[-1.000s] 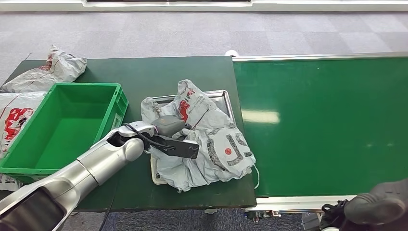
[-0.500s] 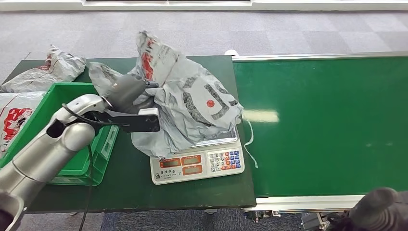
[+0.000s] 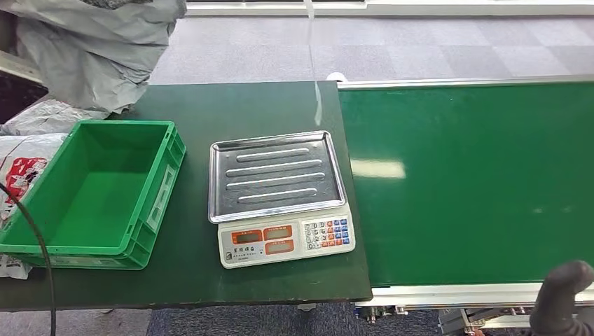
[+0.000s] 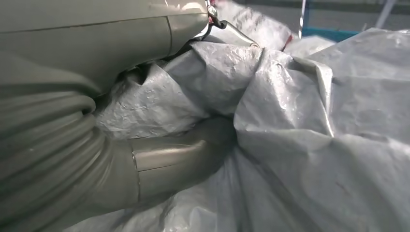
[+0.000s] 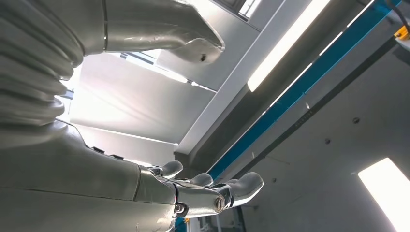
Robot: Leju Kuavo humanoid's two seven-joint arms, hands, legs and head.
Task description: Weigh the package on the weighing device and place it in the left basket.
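- Left hand [image 4: 145,159] grips the grey package [image 4: 300,145], its thumb pressed into the crinkled plastic, as the left wrist view shows.
- From the head view, the package [image 3: 98,42] hangs high at the far left, above the table's back corner and beyond the green basket [image 3: 157,203].
- Right hand [image 5: 193,193] holds nothing, fingers apart, facing ceiling lights.
- Scale [image 3: 280,210] sits beside the basket, its steel tray bare.
- Other packages [image 3: 21,171] lie left of the basket; a green conveyor [image 3: 476,182] adjoins the table [image 3: 245,105].
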